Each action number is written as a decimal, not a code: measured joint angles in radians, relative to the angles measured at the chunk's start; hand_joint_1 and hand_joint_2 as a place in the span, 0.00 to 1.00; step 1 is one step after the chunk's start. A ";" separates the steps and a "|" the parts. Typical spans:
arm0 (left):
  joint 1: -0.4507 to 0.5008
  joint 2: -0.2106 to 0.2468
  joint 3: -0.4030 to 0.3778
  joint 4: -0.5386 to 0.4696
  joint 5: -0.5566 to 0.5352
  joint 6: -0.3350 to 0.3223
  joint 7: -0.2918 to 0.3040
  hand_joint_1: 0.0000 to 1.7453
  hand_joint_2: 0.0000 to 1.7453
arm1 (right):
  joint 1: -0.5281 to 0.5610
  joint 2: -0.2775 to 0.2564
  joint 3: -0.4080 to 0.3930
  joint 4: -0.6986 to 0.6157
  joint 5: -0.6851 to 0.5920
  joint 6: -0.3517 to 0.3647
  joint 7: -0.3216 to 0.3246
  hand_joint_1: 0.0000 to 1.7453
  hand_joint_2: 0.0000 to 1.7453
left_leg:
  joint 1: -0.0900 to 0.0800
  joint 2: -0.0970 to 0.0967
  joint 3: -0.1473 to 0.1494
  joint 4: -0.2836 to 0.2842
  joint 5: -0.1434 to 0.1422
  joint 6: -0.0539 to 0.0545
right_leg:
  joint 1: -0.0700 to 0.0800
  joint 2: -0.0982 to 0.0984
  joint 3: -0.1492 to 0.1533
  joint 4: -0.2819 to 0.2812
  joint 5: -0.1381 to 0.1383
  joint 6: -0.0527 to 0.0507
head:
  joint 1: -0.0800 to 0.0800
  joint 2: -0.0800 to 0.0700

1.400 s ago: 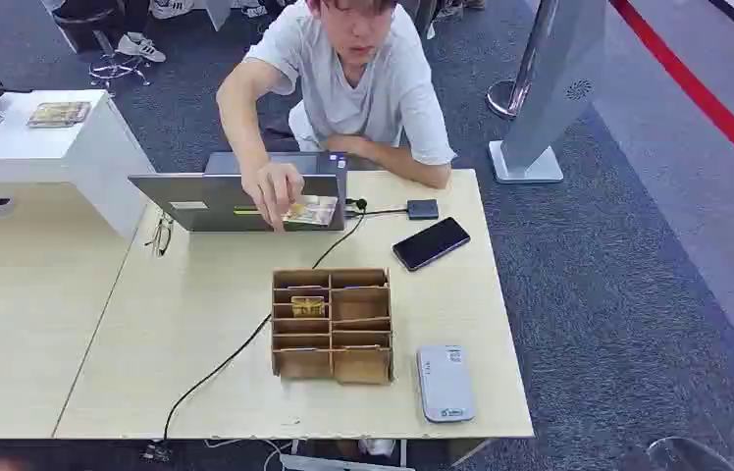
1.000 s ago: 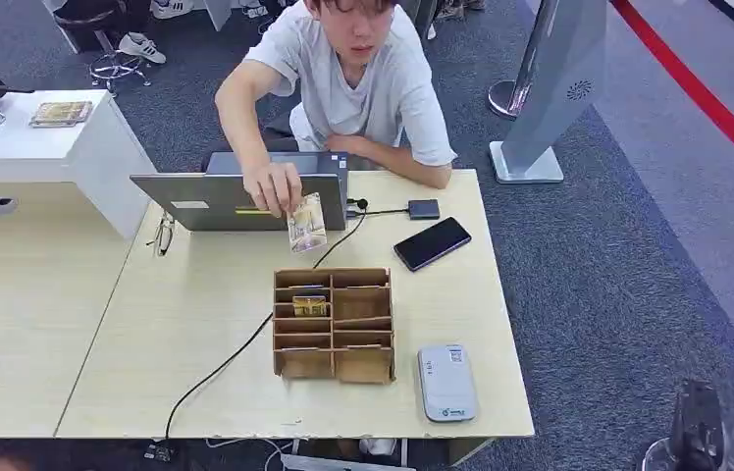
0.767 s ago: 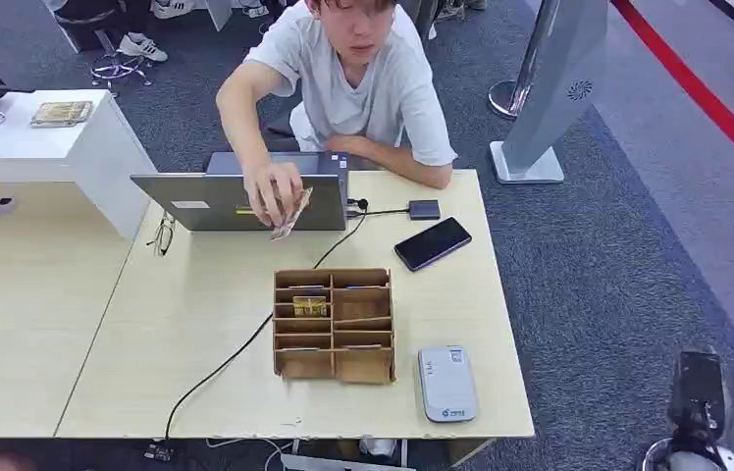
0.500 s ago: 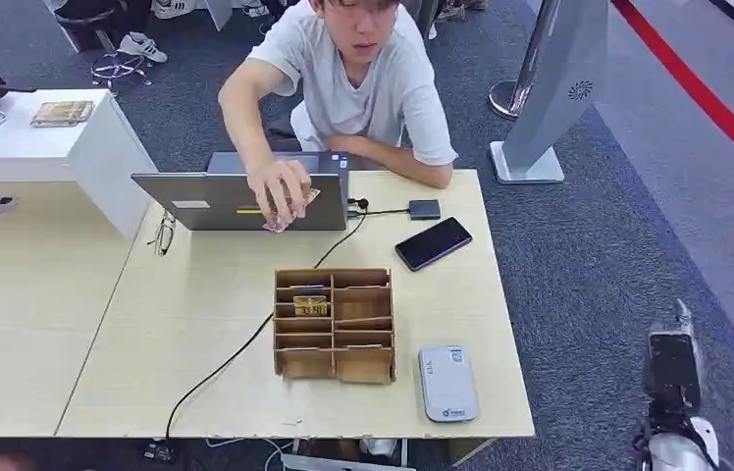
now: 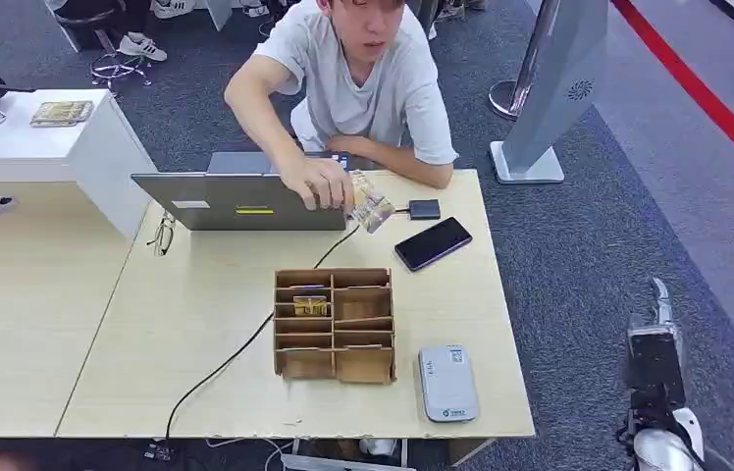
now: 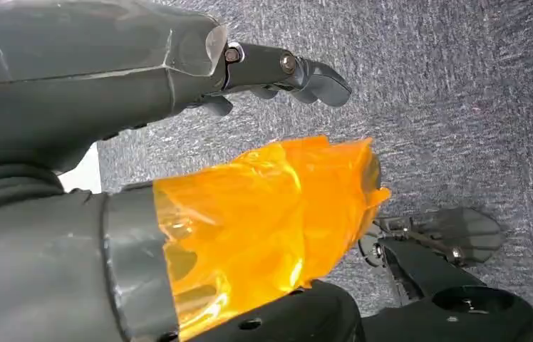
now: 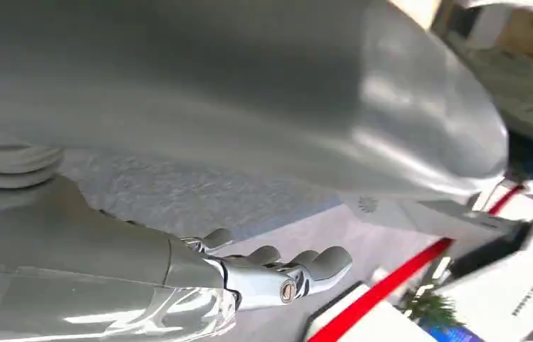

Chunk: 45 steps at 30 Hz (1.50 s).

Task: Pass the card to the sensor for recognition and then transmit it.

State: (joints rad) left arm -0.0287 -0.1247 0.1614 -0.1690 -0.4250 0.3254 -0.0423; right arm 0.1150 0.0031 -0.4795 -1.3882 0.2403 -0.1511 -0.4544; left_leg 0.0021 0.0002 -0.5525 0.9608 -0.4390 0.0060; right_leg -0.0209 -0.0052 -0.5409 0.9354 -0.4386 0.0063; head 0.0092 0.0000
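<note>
A person [image 5: 368, 74] in a white shirt sits behind the counter [image 5: 196, 294] and holds a card [image 5: 371, 209] up in one hand, just past the right end of the gray laptop [image 5: 240, 201]. The card is in the air, tilted, above the black cable [image 5: 245, 348] and near the small dark box [image 5: 423, 209]. A black phone [image 5: 431, 242] lies near the card on the counter. In the middle of the counter stands a brown box [image 5: 334, 324] with many little slots, and one slot on its left side has a yellow card [image 5: 308, 306] in it. The gray sensor [image 5: 445, 382] lies flat just beside the brown box, near the front edge. The robot's right hand [image 5: 655, 348] is low, off the right side of the counter, over the carpet. It holds nothing, and its fingers [image 7: 299, 267] are a bit curled and apart. The left hand [image 6: 278, 71] hangs over the carpet too. It holds nothing, its dark fingers stick out, and its thumb [image 6: 264, 214] is wrapped in orange tape.
</note>
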 joint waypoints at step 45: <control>-0.011 0.001 0.014 0.000 -0.095 -0.031 0.029 0.00 0.00 | -0.050 -0.117 0.856 -0.382 0.720 -0.538 0.164 0.00 1.00 | 0.001 0.000 0.000 0.000 0.000 0.000 | 0.001 0.000 0.000 0.000 0.000 0.000 | 0.000 0.000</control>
State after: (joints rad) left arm -0.0402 -0.1236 0.1759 -0.1690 -0.5196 0.2949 -0.0130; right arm 0.0651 -0.1137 0.3762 -1.7704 0.9602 -0.6893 -0.2903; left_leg 0.0026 0.0003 -0.5523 0.9607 -0.4385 0.0061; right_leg -0.0203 -0.0051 -0.5406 0.9355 -0.4385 0.0063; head 0.0092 0.0000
